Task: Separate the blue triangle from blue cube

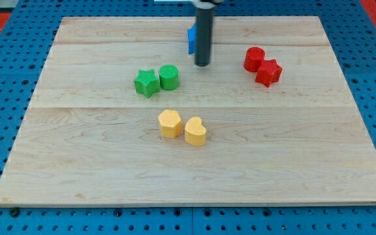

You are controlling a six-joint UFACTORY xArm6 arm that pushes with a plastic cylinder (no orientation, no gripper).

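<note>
**Reader:** Near the view's top edge of the wooden board (194,170), what is my tip doing?

**Describer:** My tip (202,64) is the bare lower end of a dark rod with no jaws, so it grips nothing. It sits just to the view's right of a blue block (191,39), which the rod mostly hides.

**Reader:** Is that the triangle or the cube?

**Describer:** I cannot tell. Only 1 blue sliver shows, and whether the 2 blue pieces touch is hidden.

**Reader:** How should the push go?

**Describer:** My judgement: ease the tip between the 2 blue pieces rather than shoving both together, then slide only 1 away from the rod's present spot across bare wood.

**Reader:** Anything in the way?

**Describer:** Below and left of the tip sit a green star (147,83) and green cylinder (169,77); to its right, a red cylinder (254,59) and red star (268,72); further below, 2 yellow blocks (183,127).
</note>
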